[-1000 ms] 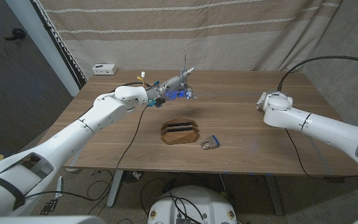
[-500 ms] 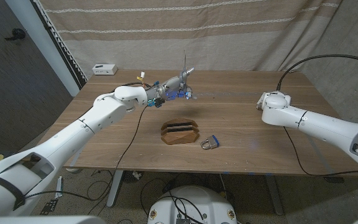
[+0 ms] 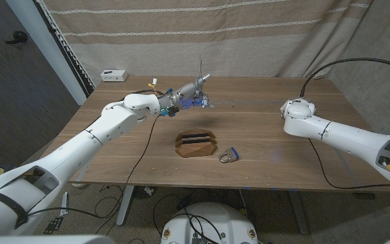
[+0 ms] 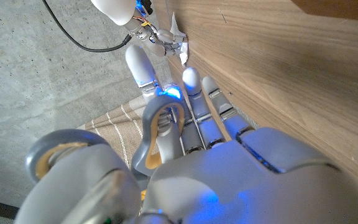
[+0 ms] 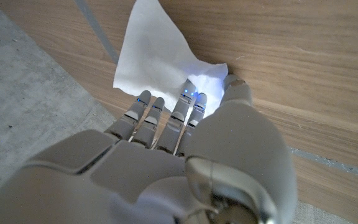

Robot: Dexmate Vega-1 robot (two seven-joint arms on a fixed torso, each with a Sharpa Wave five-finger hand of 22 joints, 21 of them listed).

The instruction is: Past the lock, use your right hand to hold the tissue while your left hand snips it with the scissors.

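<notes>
My left hand (image 3: 188, 95) is raised over the back middle of the table and grips the grey scissors (image 3: 201, 73), blades pointing up. In the left wrist view its fingers (image 4: 194, 106) pass through the grey scissors handle (image 4: 160, 121). My right hand (image 3: 286, 110) rests on the right part of the table, further back than the lock. In the right wrist view its fingers (image 5: 166, 118) touch a white tissue (image 5: 154, 62) on the table. The left wrist view shows the right hand (image 4: 157, 37) far off with the tissue (image 4: 178, 40) at its fingers. The blue padlock (image 3: 229, 156) lies near the front middle.
A wooden slotted block (image 3: 196, 144) sits just left of the padlock. A small white box (image 3: 114, 74) stands at the back left corner. A black cable runs across the table (image 3: 330, 95) from the left arm. A striped curtain hangs behind.
My right arm has shifted slightly leftward and back. The left hand with the scissors has stayed put.
</notes>
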